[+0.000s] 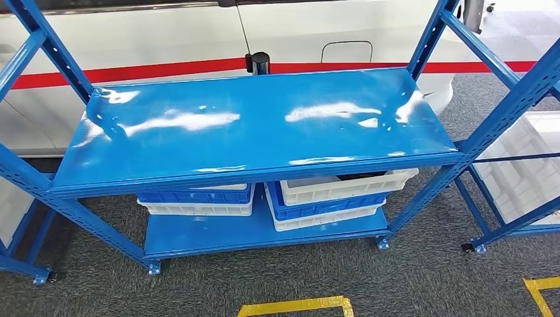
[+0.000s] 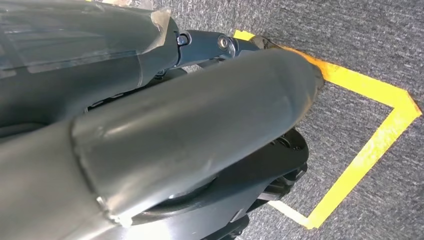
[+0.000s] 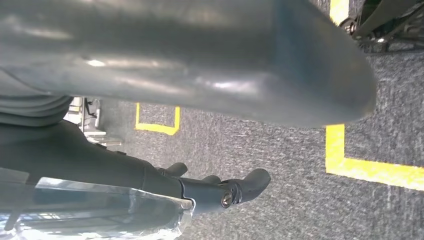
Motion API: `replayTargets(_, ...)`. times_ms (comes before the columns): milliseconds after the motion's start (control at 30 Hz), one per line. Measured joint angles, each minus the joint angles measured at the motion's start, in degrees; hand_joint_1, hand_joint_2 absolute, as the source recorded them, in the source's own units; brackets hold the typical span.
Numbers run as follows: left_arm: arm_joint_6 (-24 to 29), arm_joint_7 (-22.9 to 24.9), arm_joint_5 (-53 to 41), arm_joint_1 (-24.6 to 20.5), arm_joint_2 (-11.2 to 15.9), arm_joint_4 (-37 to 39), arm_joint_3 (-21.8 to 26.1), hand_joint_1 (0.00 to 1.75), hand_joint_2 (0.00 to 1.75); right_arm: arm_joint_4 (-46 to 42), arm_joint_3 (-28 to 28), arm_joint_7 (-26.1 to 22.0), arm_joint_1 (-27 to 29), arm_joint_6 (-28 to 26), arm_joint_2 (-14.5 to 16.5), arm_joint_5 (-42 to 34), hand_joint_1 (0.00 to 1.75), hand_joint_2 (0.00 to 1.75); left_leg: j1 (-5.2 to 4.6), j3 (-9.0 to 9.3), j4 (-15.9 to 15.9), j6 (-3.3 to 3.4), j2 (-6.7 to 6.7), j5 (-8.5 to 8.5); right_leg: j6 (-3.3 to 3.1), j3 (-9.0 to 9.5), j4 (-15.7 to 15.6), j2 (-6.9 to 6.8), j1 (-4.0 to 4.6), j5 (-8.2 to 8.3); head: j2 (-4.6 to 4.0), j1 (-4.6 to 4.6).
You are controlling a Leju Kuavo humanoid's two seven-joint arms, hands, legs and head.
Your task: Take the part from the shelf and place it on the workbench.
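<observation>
Shelf (image 1: 251,125) squarely ahead in the head view: blue painted steel, top deck glossy with window glare, perforated uprights, feet on grey carpet (image 1: 422,277).

Small black cylinder (image 1: 259,63) upright at the deck's rear edge. I take it for the part, though I cannot tell whether it stands on the deck or just behind it.

Lower deck carries stacked ribbed plastic bins, white (image 1: 343,185) and blue (image 1: 195,196); something dark lies in the upper right one, too hidden to name.

Left hand (image 2: 200,130) hangs beside the body over the carpet, dark fingers (image 2: 220,42) stretched out and holding nothing. Right hand (image 3: 210,75) likewise, fingers (image 3: 230,192) loosely extended and empty. Yellow floor tape (image 1: 297,306) underfoot.

Empty hands fit either a part waiting on the shelf or one already set down elsewhere. If the cylinder is the part, any reach is a long one across slick paint. I judge a smooth round body wants a wrap from the side, low down, and a straight lift.
</observation>
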Motion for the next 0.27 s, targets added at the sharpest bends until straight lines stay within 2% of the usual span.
replayTargets(67,0.53,0.27,0.01,-0.03,-0.04,0.00,0.02,0.00,1.75,0.00,-0.04,0.05,-0.01,-0.02,-0.01,0.12,0.00,0.00,-0.01,0.04,0.01,0.17,0.00,-0.11,0.05,0.17,-0.19,0.00,0.00,0.00,0.00,-0.01)
replayTargets(200,1.20,0.79,0.02,-0.06,-0.11,0.00,0.04,0.00,1.75,0.00,-0.07,0.05,-0.02,-0.02,0.00,0.29,0.00,0.00,-0.03,0.15,0.03,0.49,0.00,-0.32,0.58,0.18,-0.38,-0.01,-0.01,-0.09,0.00,-0.02)
replayTargets(267,1.20,0.85,0.01,-0.06,-0.12,0.00,0.09,0.00,1.75,0.00,-0.07,0.05,-0.02,-0.06,0.02,0.30,0.00,0.00,-0.03,0.21,0.03,0.56,0.00,-0.38,0.65,0.18,-0.39,-0.01,-0.01,-0.12,0.00,-0.03)
